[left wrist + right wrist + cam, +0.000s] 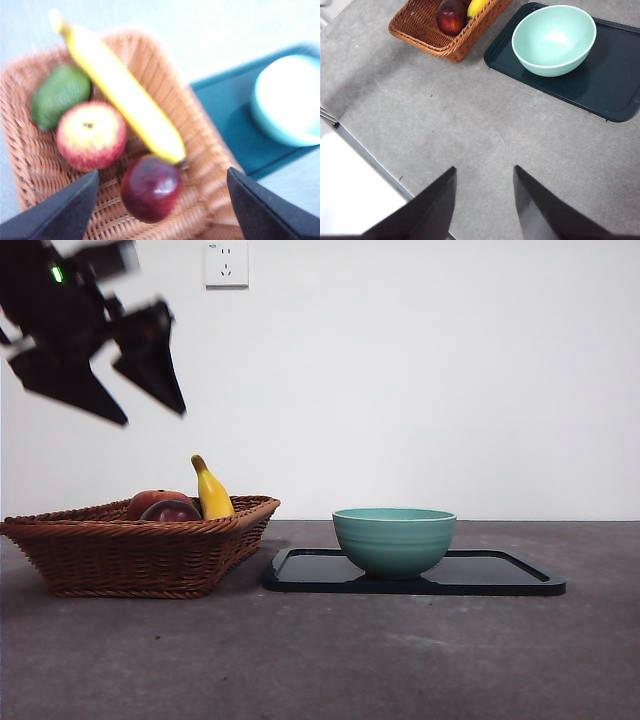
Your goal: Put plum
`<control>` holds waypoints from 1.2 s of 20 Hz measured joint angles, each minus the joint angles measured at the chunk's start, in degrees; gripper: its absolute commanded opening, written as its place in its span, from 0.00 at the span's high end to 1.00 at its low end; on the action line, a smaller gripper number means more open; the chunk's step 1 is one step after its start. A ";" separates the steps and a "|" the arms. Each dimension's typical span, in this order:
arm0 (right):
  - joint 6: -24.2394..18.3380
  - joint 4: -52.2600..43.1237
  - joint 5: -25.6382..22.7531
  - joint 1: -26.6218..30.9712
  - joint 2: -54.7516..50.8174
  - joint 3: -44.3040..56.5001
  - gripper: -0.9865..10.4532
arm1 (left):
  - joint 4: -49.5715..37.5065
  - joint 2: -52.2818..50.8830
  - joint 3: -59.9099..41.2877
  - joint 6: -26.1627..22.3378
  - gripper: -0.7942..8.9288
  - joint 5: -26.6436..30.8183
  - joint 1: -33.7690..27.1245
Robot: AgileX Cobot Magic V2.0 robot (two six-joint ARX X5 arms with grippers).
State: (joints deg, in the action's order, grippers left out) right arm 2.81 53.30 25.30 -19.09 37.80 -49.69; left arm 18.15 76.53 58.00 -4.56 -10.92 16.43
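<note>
Grey table [400, 660]: basket [130, 555], tray [500, 575].

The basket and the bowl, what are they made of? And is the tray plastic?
The basket looks like woven wicker or rattan: brown strands plaited in rows, matte. The bowl seems glazed ceramic, pale green and smooth with a soft shine and faint rings, though it could be plastic. The tray is dark, smooth and a little glossy with a raised rim, probably plastic, but I cannot be sure.

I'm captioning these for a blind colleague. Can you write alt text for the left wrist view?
A wicker basket holds a dark plum, a red-yellow apple, a banana and a green fruit. The left gripper hangs open above the plum. Beside the basket, a pale bowl sits on a dark tray.
</note>
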 measured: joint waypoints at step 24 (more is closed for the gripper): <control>0.04 0.00 0.00 0.00 0.00 0.00 0.76 | 31.76 -22.64 0.00 -2.03 0.50 -28.17 0.31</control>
State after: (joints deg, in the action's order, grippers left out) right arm 2.85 53.30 25.30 -19.09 37.80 -49.69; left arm 49.91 53.89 58.00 -6.59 -39.09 16.73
